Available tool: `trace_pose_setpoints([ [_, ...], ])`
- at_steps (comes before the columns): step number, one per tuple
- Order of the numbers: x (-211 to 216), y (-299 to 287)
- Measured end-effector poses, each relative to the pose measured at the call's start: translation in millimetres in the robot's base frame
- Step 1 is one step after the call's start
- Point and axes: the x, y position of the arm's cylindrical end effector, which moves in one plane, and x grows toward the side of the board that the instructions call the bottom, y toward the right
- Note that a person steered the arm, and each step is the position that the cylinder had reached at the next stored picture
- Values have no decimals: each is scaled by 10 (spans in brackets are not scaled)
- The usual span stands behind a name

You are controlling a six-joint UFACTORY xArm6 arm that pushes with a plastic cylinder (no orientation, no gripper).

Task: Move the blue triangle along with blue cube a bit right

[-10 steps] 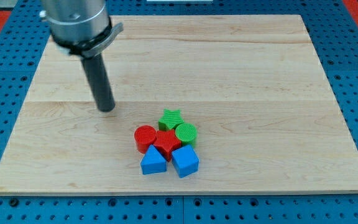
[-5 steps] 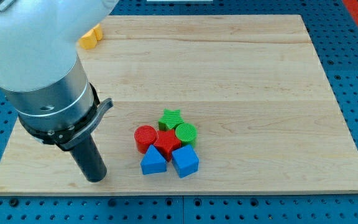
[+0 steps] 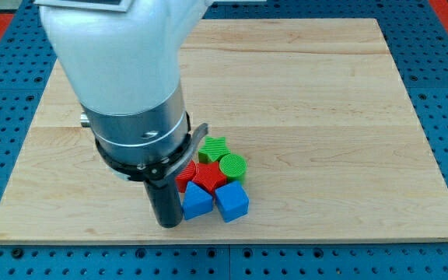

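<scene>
The blue triangle (image 3: 198,203) lies near the board's bottom edge, partly hidden by my rod on its left. The blue cube (image 3: 232,202) sits just to its right, touching it. My tip (image 3: 167,223) rests on the board right against the triangle's left side. Above them a red star (image 3: 208,177), a partly hidden red cylinder (image 3: 187,172), a green cylinder (image 3: 232,166) and a green star (image 3: 214,148) form a tight cluster.
The wooden board (image 3: 325,117) lies on a blue pegboard table. The arm's large white and silver body (image 3: 127,85) covers the board's upper left. The board's bottom edge runs close below the blue blocks.
My tip moved from the board's left, down to the bottom left, then right up against the blue triangle. The blue triangle looks nudged slightly right; the yellow block is now hidden by the arm.
</scene>
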Motion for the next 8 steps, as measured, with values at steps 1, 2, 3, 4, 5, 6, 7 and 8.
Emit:
trace_pose_setpoints([
  [1,0,171],
  [2,0,332],
  [3,0,478],
  [4,0,614],
  [5,0,802],
  [6,-51,1042],
  [7,-129,1369],
  [8,-198,1762],
])
